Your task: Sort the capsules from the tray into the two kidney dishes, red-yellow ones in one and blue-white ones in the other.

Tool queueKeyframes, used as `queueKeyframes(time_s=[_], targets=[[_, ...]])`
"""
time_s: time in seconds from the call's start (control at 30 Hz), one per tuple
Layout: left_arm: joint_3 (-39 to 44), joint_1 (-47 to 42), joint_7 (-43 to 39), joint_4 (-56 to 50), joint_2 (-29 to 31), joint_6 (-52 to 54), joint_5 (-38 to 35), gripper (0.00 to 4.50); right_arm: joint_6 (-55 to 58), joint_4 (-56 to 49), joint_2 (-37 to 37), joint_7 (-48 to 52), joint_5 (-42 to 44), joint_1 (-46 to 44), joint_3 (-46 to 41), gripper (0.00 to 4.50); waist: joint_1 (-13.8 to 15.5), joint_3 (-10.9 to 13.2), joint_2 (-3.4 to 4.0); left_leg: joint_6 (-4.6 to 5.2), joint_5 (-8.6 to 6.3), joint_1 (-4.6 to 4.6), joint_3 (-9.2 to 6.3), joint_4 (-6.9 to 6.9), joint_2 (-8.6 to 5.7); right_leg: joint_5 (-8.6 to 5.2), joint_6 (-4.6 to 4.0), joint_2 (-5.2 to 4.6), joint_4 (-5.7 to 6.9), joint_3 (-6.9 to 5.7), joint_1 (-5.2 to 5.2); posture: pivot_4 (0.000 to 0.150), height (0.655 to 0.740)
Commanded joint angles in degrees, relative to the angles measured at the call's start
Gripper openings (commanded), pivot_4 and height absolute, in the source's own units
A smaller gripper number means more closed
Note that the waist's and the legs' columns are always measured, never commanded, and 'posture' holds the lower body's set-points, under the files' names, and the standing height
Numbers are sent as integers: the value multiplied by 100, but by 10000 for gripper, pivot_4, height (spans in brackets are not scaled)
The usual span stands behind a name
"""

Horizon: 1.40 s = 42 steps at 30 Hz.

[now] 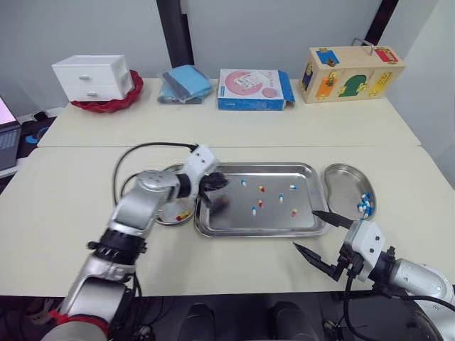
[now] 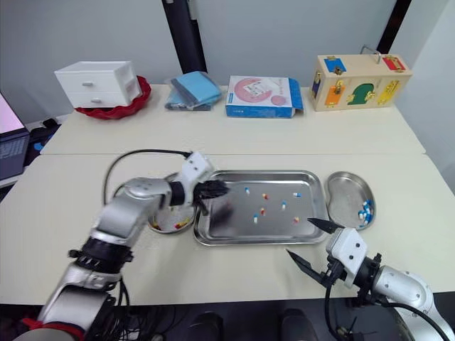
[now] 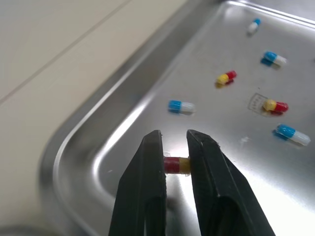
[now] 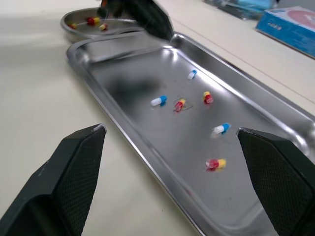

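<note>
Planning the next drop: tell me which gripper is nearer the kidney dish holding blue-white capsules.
Right. The right gripper hangs open just in front of that kidney dish; the left gripper is at the tray's left end, shut on a red-yellow capsule.

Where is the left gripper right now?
In the head views, the left gripper is at the left end of the tray, beside the left kidney dish; its wrist view shows the jaws shut on a red-yellow capsule.
</note>
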Motion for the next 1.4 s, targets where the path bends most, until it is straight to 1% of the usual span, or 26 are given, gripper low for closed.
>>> queueKeyframes(time_s=[0.03,0.17,0.27,0.37,0.57,0.83,0.9,0.97,1.17,1.2,1.23,1.27,1.4], targets=[[667,398,17,-877,393,655,-425,3675,-427,208,-188,754,443,-265,-71,45000,-12,2,3,0,0,1,0,-1,0,0,0,0,0,1,0,1500,7078],[1497,1050,180,-1604,698,1239,-877,3675,-519,459,-256,1370,764,-704,161,45000,7,3,2,0,0,-1,-1,2,1,0,0,0,0,0,0,1500,7078],[1955,1572,197,-1918,897,1332,-1058,3675,-501,563,-223,1680,864,-1021,405,45000,10,3,3,0,0,0,-1,1,2,0,0,-1,1,-1,0,1500,7078],[2289,1991,252,-2109,1052,1356,-1185,3675,-337,543,-96,1762,1009,-1408,639,45000,21,4,2,1,0,0,-2,2,2,0,0,-1,1,-2,0,1500,7078],[2473,2336,445,-2153,1108,1138,-1194,3675,-207,535,98,1630,952,-1749,855,45000,68,4,1,0,0,-2,-4,2,2,0,-1,-1,1,-7,1,1500,7078],[2387,2233,551,-1804,998,472,-1164,3675,-80,444,305,1320,916,-1900,931,45000,61,5,2,0,0,-2,-3,1,2,1,-1,-1,2,-6,-2,1500,7078],[2332,2106,552,-1580,984,168,-1099,11033,-12,446,338,1208,940,-1973,893,45000,62,5,2,0,0,-2,-4,1,2,1,-1,-1,2,-6,-2,1500,7078],[2265,2017,524,-1409,993,-34,-1077,16832,10,470,332,1175,941,-2030,873,45000,62,5,2,0,0,-2,-4,1,2,1,-2,-1,2,-6,-3,1500,7078],[2204,1995,395,-1156,1069,-251,-1124,37154,8,480,246,1203,935,-2030,832,45000,57,5,2,0,0,-5,-3,-1,2,1,-2,-1,2,-6,-6,1500,7078],[2200,2004,385,-1154,1069,-262,-1135,39463,6,477,237,1203,935,-2022,831,45000,56,5,2,0,0,-5,-3,-1,2,1,-1,-1,2,-6,-6,1500,7078],[2193,2009,381,-1157,1071,-270,-1144,43710,5,473,229,1203,938,-2015,829,45000,54,5,2,0,0,-5,-3,-1,2,1,-2,-1,2,-5,-6,1500,7078],[2186,2021,366,-1157,1083,-296,-1142,44716,12,463,224,1196,940,-2010,834,45000,52,5,2,0,0,-5,-3,0,2,1,-2,-1,2,-6,-6,1500,7078],[2271,2121,238,-1155,1102,-384,-1229,44716,-10,469,216,1201,912,-1976,858,45000,51,5,2,0,0,-5,-3,-1,2,1,-1,-1,2,-5,-6,1500,7078]])
